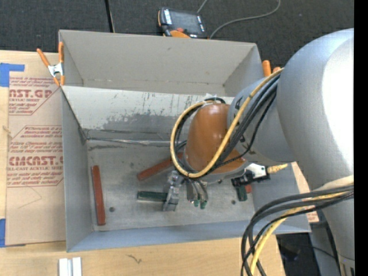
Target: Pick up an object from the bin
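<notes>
My gripper (185, 199) hangs below the orange cover, low over the front middle of the bin floor. Its two fingers stand apart, open, with nothing seen between them. The left fingertip (171, 200) is at the right end of a small dark green flat piece (149, 196) lying on the floor; whether they touch I cannot tell. A reddish-brown flat stick (154, 171) lies slanted just behind it, its right end hidden under the cover. A small black piece with a red spot (240, 188) lies to the right of the gripper.
A long reddish-brown bar (99, 194) lies along the left wall of the bin. The arm and its cables cover the right side of the bin. Bare floor shows between the bar and the green piece.
</notes>
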You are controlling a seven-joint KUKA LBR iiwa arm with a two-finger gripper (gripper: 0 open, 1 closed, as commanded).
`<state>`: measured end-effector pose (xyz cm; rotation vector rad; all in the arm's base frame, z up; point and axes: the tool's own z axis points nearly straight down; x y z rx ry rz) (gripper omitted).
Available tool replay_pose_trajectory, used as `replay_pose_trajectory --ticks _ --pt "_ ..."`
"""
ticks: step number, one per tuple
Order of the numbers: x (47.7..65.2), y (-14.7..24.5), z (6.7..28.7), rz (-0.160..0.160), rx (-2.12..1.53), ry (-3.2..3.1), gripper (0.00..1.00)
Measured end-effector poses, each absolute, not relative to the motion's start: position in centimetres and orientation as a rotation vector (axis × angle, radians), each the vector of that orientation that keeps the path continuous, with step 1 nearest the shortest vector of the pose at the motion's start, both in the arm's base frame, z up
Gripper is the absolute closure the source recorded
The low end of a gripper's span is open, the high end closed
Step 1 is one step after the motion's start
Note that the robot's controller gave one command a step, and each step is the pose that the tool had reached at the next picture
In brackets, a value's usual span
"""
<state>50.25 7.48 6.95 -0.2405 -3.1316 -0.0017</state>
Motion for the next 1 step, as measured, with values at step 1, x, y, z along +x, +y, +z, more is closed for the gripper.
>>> replay_pose_trajectory --ticks 1 --pt "50.89 6.16 25.75 -0.003 -0.201 -3.144 1.00"
